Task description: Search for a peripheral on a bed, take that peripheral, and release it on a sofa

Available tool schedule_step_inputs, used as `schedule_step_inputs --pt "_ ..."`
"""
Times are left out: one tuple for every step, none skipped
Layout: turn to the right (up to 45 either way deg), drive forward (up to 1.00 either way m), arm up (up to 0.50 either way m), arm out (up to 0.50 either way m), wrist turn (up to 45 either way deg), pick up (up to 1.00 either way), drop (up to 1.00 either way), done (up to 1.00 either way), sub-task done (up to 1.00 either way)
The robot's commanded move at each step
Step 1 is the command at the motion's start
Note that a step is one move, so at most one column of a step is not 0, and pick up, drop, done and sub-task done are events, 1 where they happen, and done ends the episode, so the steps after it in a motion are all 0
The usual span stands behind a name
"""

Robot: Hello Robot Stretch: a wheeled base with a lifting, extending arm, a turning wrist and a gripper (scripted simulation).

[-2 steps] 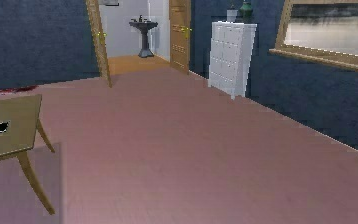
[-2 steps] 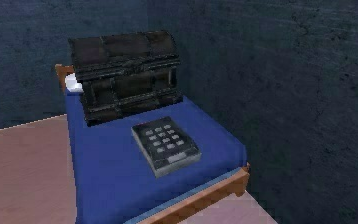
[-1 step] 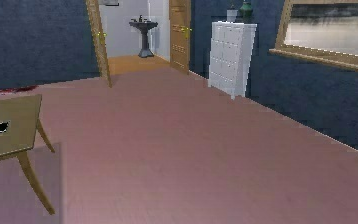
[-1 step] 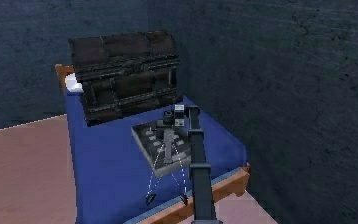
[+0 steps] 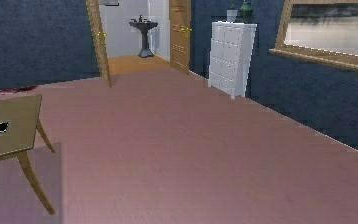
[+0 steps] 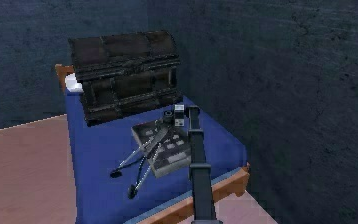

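Hanging out over the blue bed (image 6: 95, 150), the arm (image 6: 200, 182) is aiming its gripper (image 6: 127, 176) down at the cover. Right at the gripper's body a flat grey slab (image 6: 150, 135) with dark marks is lying on the bedding. I'm taking that for the peripheral, though it's too small to be sure. Is the claw spread or pressed together? Cannot tell, folks, and with that slab lying at it I cannot tell whether it's holding anything either. Whether the fingers are touching the slab or sitting just beside it is anybody's guess. A dark chest (image 6: 122, 70) is sitting at the head of the bed, near the slab. So I'm calling this the take step, roughly the task's middle. Doing it well is going to mean:
- Setting the fingers either side of the slab's narrow width.
- Easing down onto the soft cover.
- Lifting straight up before the base turns.
- Staying clear of the chest.

Ahead, open floor (image 5: 187, 140) and a white dresser (image 5: 230, 58) are waiting.
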Motion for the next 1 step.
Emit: schedule_step_inputs --pt "0.0 0.0 0.0 0.0 45.0 0.0 0.0 0.0 0.0"
